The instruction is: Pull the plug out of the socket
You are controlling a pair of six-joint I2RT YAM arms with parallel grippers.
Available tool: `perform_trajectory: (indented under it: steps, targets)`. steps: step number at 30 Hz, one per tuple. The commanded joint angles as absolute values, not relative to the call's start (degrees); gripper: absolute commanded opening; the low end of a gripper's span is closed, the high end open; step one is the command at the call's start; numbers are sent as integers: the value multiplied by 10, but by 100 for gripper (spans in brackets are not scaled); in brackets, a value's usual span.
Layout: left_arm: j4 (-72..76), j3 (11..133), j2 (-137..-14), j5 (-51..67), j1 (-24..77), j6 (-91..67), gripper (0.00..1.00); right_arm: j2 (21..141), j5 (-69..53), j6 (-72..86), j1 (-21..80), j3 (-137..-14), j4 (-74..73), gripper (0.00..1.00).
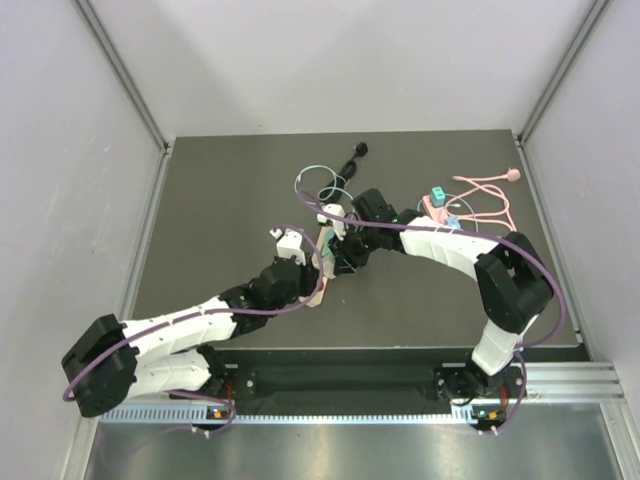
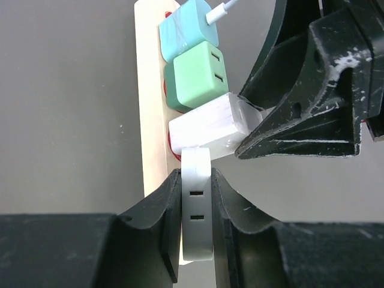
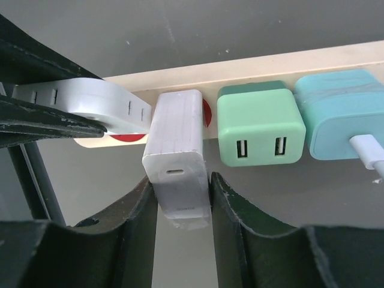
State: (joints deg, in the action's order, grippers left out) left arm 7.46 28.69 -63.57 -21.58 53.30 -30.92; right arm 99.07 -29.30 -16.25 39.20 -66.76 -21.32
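A cream power strip [image 2: 150, 90] with red sockets lies mid-table [image 1: 325, 268]. It carries a teal charger [image 2: 183, 30] with a white cable, a green twin-USB charger [image 2: 195, 75], a white USB-C charger [image 2: 204, 129] and a flat white adapter [image 2: 197, 180] at the end. My left gripper [image 2: 197, 204] is shut on the flat adapter. My right gripper [image 3: 180, 198] is shut on the white USB-C charger [image 3: 177, 144], which is slightly tilted with its base against the strip [image 3: 270, 66]. In the top view both grippers [image 1: 300, 255] [image 1: 340, 240] meet over the strip.
Behind the strip lie a pale cable loop [image 1: 320, 185] and a black cable with a plug [image 1: 355, 152]. At the back right are a teal adapter [image 1: 437, 195] and a pink cable [image 1: 490, 190]. Enclosure walls border the table on three sides.
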Motion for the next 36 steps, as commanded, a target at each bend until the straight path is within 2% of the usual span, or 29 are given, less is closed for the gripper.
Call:
perform_trajectory:
  steps: [1, 6, 9, 10, 17, 23, 26, 29, 31, 36]
  targets:
    - [86, 291, -642, -159, 545, -286, 0, 992, -198, -148, 363, -707, -178, 0]
    - [43, 307, -662, -157, 545, -251, 10, 990, -97, -128, 385, -732, -198, 0]
    - [26, 315, -666, -149, 545, -236, 23, 991, -64, -130, 394, -744, -207, 0]
    - [22, 316, -665, -142, 545, -235, 30, 995, -59, -129, 395, -748, -213, 0]
    - [4, 318, -687, -141, 545, -226, 57, 1011, -44, -126, 399, -770, -221, 0]
    - [3, 326, -705, -191, 545, -221, 63, 1020, -46, -133, 408, -773, -223, 0]
    - [13, 327, -690, -222, 542, -208, 70, 1024, -48, -145, 409, -773, -228, 0]
    - [29, 332, -677, -192, 522, -178, 75, 1026, -58, -175, 409, -775, -244, 0]
    - [39, 340, -672, -146, 509, -154, 83, 1024, -71, -195, 409, -774, -253, 0]
    - [82, 359, -690, -86, 466, -122, 83, 1025, -112, -202, 409, -775, -259, 0]
